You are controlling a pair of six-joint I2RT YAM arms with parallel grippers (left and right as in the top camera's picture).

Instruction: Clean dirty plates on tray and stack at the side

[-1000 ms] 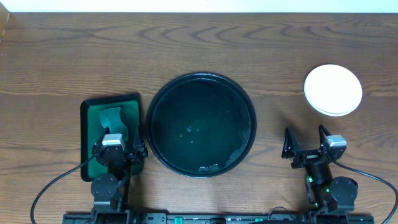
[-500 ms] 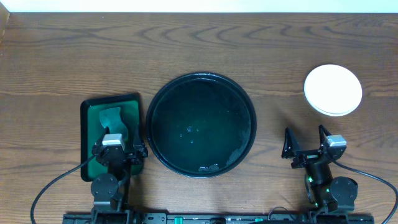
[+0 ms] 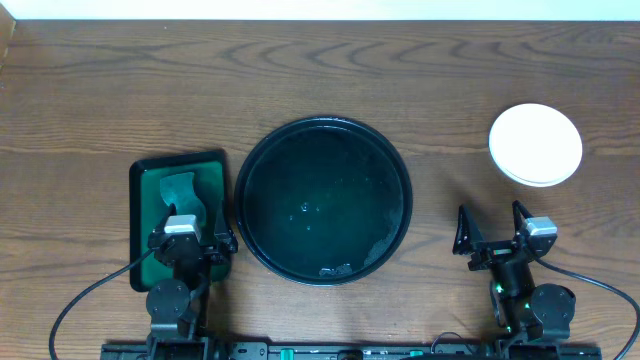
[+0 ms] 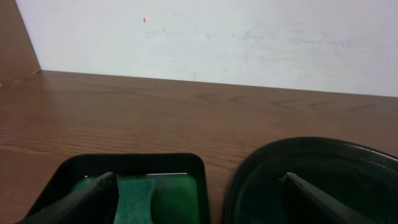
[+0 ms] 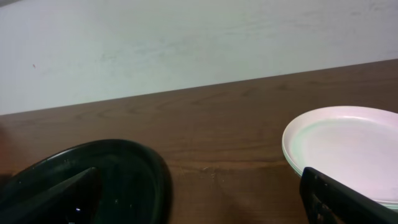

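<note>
Wooden table (image 3: pixel 100 100), white wall (image 4: pixel 249 31) behind. Both pincers wide open, holding nothing. At table centre the tray (image 3: pixel 241 190) carries no plates. The plates (image 3: pixel 535 144) sit stacked near the far right edge, ahead and slightly right of my right pincer (image 3: pixel 489 216); my left pincer (image 3: pixel 195 233) is well apart from them.

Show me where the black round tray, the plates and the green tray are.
black round tray (image 3: pixel 300 170), overhead view, bare inner floor
plates (image 3: pixel 536 144), overhead view, middle of the top plate
green tray (image 3: pixel 148 215), overhead view, bare floor at left
</note>
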